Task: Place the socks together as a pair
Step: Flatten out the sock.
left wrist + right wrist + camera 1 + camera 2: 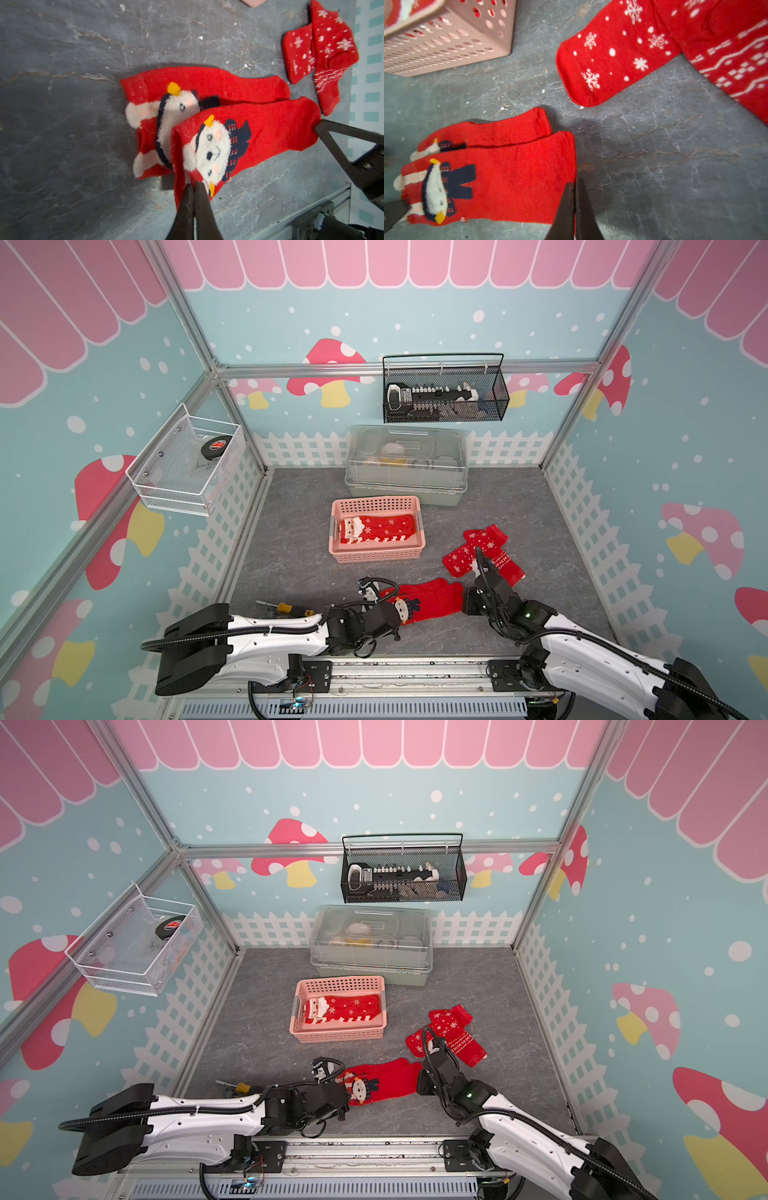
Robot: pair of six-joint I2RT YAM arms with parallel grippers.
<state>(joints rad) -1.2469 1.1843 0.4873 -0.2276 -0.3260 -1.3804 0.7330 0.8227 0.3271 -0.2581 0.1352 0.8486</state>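
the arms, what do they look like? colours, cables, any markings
The left arm and right arm have white shells with black joints and blocky black bases. A black ribbed cable hose runs along each. A small green light glows near the right wrist. The left gripper and right gripper are black, tapering to thin tips.
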